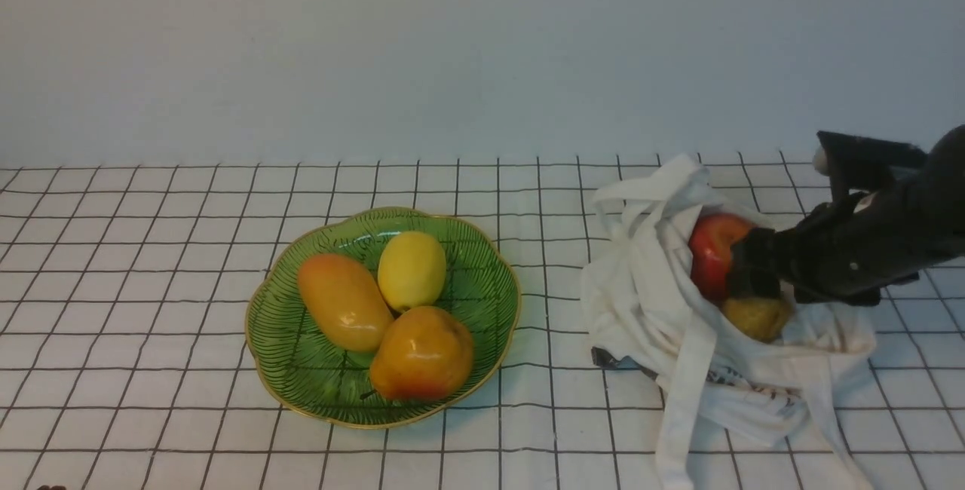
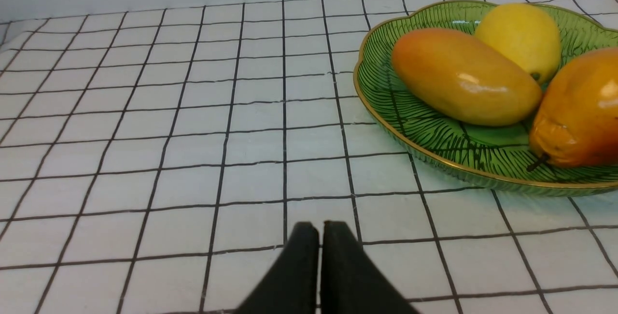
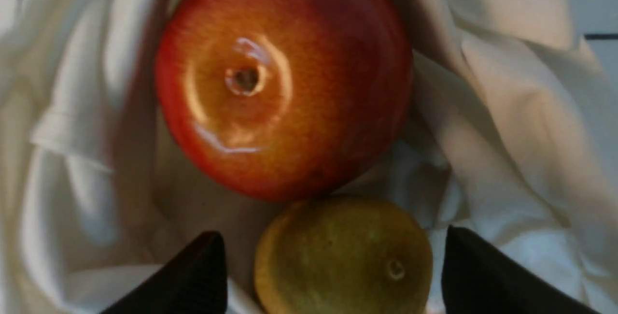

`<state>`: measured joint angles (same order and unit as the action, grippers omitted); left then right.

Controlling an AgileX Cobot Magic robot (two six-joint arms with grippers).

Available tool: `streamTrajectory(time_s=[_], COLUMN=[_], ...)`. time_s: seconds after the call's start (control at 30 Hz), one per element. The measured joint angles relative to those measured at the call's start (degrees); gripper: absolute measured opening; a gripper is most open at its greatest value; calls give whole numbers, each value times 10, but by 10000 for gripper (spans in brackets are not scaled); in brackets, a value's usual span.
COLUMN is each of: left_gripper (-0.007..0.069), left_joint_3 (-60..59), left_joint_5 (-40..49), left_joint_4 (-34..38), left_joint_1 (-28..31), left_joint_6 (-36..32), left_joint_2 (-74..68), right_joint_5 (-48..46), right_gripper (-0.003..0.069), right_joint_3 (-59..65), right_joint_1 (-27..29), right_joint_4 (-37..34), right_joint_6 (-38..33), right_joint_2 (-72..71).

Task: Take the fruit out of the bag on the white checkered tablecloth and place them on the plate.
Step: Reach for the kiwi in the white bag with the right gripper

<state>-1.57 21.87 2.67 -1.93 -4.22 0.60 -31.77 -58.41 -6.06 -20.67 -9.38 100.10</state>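
Olive-brown fruit (image 3: 343,256) lies between the jaws of the right tool (image 3: 333,235), spread wide (nothing gripped yet); closing may pinch bag (image 3: 507,111) cloth or shove the apple (image 3: 285,82).

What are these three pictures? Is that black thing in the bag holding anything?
It's a robot with two arms. The wide picture looks forward from between them; the others come from cameras on its wrists. On the checkered tablecloth, a green plate holds a lemon and two orange fruits. The black thing is the right gripper, open inside the white bag, a finger each side of the small olive fruit, next to the red apple. It grips nothing yet. The left gripper is shut and empty.
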Motion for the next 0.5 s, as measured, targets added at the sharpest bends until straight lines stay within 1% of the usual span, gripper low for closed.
streamTrajectory(time_s=[0.07, 0.17, 0.23, 0.3, 0.5], left_gripper=[-8, -8, -8, -8, -8], left_joint_3=[0, 0, 0, 0, 0], left_joint_5=[0, 0, 0, 0, 0], left_joint_4=[0, 0, 0, 0, 0], left_joint_1=[0, 0, 0, 0, 0], left_joint_6=[0, 0, 0, 0, 0], left_joint_2=[0, 0, 0, 0, 0], right_joint_5=[7, 19, 21, 22, 14], right_gripper=[563, 560, 519, 447, 445], right_joint_3=[-3, -5, -5, -5, -5], right_joint_1=[0, 0, 0, 0, 0], right_joint_4=[0, 0, 0, 0, 8], right_joint_6=[0, 0, -2, -5, -6], right_joint_2=[19, 37, 41, 39, -2])
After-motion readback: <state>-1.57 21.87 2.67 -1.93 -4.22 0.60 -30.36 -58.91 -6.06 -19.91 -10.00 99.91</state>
